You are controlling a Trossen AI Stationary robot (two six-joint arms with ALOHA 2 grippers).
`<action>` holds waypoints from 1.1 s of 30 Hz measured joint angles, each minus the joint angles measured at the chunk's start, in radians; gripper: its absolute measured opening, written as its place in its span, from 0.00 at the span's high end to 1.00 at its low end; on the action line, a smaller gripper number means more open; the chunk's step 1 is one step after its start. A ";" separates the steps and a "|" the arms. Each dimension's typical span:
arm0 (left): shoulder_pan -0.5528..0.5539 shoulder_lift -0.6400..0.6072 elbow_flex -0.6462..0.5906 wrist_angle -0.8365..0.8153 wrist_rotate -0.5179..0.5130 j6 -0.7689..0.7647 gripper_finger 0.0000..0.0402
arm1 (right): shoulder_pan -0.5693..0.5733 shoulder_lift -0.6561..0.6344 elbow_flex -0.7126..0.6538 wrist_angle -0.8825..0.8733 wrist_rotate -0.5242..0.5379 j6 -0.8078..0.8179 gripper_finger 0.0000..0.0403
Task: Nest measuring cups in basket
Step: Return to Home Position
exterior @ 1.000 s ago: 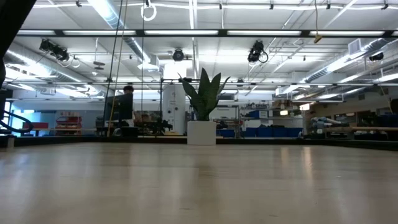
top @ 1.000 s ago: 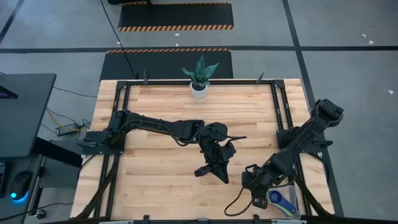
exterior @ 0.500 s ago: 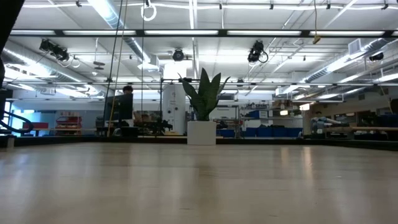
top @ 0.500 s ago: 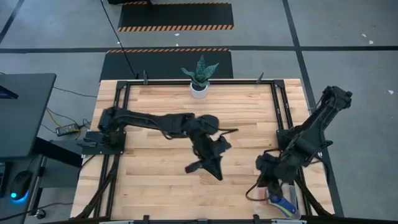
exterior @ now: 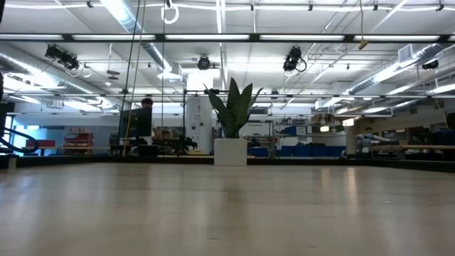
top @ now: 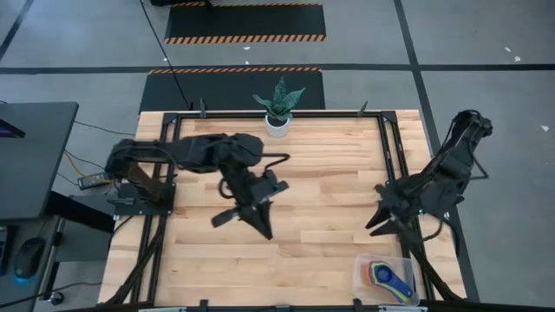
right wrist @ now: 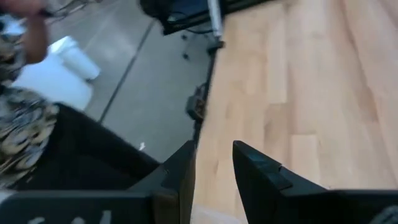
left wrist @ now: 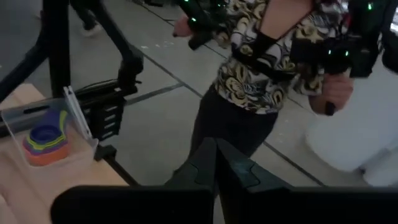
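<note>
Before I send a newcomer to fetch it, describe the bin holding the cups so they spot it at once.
On the wooden table, go to the edge opposite the white plant pot, then to the corner on the robot's right. The bin there is a clear plastic box; unlike the pot, it is see-through and holds a stack of colourful cups.

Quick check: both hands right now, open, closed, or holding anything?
Left hand: closed, holding nothing.
Right hand: open, holding nothing.
</note>
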 joint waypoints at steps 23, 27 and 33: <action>-0.085 -0.066 -0.002 -0.245 -0.366 0.040 0.97 | 0.000 -0.266 0.000 -0.126 -0.222 -0.055 0.72; -0.087 -0.105 -0.001 -0.267 -0.361 0.065 0.97 | 0.000 -0.311 0.000 -0.041 -0.264 -0.087 0.72; -0.084 -0.198 0.000 -0.394 -0.361 0.169 0.97 | 0.000 -0.395 0.000 0.037 -0.241 -0.201 0.72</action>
